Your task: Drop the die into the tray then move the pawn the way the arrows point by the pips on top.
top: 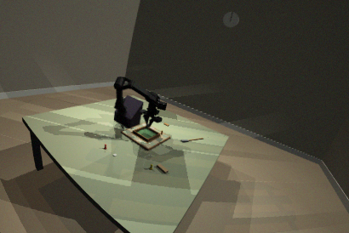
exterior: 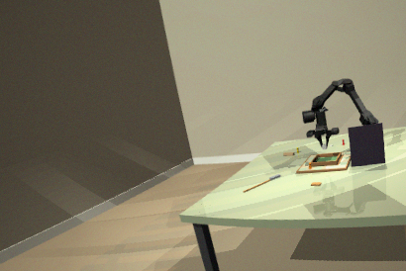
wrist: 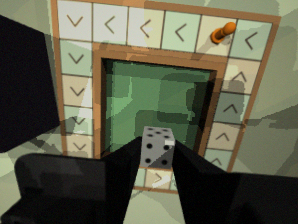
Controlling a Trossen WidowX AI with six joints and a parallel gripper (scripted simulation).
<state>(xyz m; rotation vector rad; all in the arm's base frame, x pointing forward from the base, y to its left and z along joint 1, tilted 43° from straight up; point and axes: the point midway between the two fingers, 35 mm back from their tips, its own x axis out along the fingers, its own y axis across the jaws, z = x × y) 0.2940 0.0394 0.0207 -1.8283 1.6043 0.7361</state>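
My gripper point(top: 147, 126) point(exterior: 324, 147) point(wrist: 156, 142) is shut on the grey-white die point(wrist: 157, 151) and holds it above the board. In the wrist view the die shows against the near part of the dice tray point(top: 146, 133) point(wrist: 137, 90); its exact position over the tray is hard to tell. The tray has a green floor and wooden walls, and no die lies on the part of its floor that shows. The board point(top: 147, 148) point(wrist: 145, 27) has arrow squares around the tray. An orange pawn point(top: 162, 133) point(exterior: 310, 165) point(wrist: 223, 33) stands on a square beside a corner square.
A dark box point(top: 129, 110) point(exterior: 366, 144) point(wrist: 25, 85) stands close to the board and arm. A red piece point(top: 105, 146) point(exterior: 343, 142), a yellow piece point(top: 151, 167), a brown block point(top: 162, 168), a brush-like tool point(top: 193, 140) point(exterior: 259, 184) and an orange block point(exterior: 316, 184) are on the table.
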